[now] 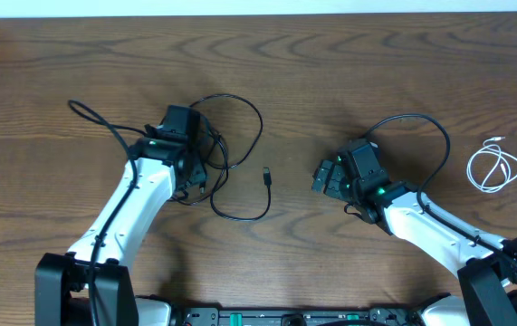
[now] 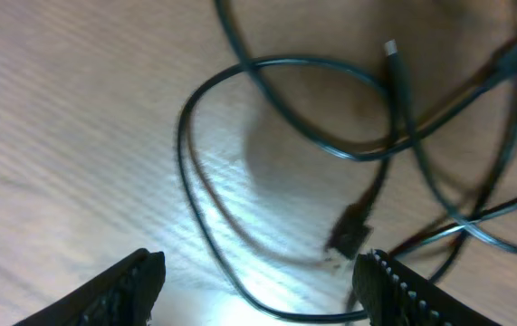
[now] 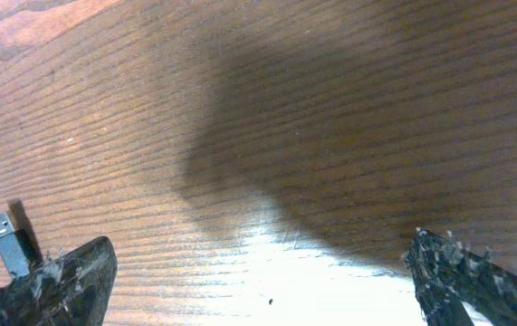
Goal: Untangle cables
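1. Looking down from above, we see the black cables (image 2: 182, 145) lying in loose, overlapping loops on the tabletop (image 1: 349, 63), left of centre and partly under the left hand (image 2: 263, 288).
2. In the left wrist view the strands cross one another several times. The blur there leaves us unsure whether this is one cord or more.
3. The left hand hangs low over that tangle with its jaws well apart. A strand runs along the wood between the fingers, but nothing looks pinched, so it has hold of nothing.
4. One plug (image 1: 267, 176) lies to the right of the loops, between the two hands. The right wrist view shows its metal tip just beside one finger.
5. The right hand (image 1: 323, 177) is spread as wide as it goes and is empty. Between its fingers we see only wood grain and a broad shadow.
6. The white cable (image 1: 494, 167) sits in a small coil near the right edge, well apart from the right hand and from the black cables.
7. The tabletop is dark brown wood with strong grain, and a pale strip (image 1: 240, 7) runs along its far edge.
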### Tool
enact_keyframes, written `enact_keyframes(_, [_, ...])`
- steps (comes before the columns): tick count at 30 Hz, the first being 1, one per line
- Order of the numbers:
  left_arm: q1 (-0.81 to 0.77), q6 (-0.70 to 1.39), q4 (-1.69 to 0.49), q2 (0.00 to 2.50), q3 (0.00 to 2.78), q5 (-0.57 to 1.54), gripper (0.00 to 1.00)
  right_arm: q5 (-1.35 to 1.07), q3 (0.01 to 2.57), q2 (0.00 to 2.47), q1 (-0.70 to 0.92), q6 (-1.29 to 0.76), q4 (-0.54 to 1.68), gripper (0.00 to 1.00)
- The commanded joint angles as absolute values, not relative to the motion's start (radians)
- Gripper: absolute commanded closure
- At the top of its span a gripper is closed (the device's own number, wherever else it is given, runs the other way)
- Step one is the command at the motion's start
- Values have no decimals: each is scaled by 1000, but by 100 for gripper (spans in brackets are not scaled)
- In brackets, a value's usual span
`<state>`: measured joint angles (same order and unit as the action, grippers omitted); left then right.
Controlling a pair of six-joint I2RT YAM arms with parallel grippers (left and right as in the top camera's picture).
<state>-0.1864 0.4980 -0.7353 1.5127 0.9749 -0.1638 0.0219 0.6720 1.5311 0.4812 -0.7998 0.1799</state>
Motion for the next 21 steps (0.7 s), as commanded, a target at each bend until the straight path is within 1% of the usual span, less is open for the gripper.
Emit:
enact_keyframes(1, [-183,516,-679,1515,973,-88,41,15,670,1520,480,-784,176,1])
enact_keyframes(2, [-186,523,-661,1515,967,-88,48,15,670,1520,480,-784,176,1])
enact_keyframes(3, [-190,538,-638,1515,957,-86,66,15,670,1520,480,-784,176,1])
enact_keyframes(4, [-193,549,-625,1515,949,-85,81,15,670,1520,480,-784,176,1])
enact_keyframes(5, [-199,558,-613,1516,941,-85,92,15,670,1520,480,-784,176,1])
enact_keyframes(14, [-277,559,-455,1520,868,-86,90,15,670,1520,480,-784,177,1])
enact_keyframes(21, [-281,565,-384,1564,868,-85,90,15,670,1520,480,-784,183,1])
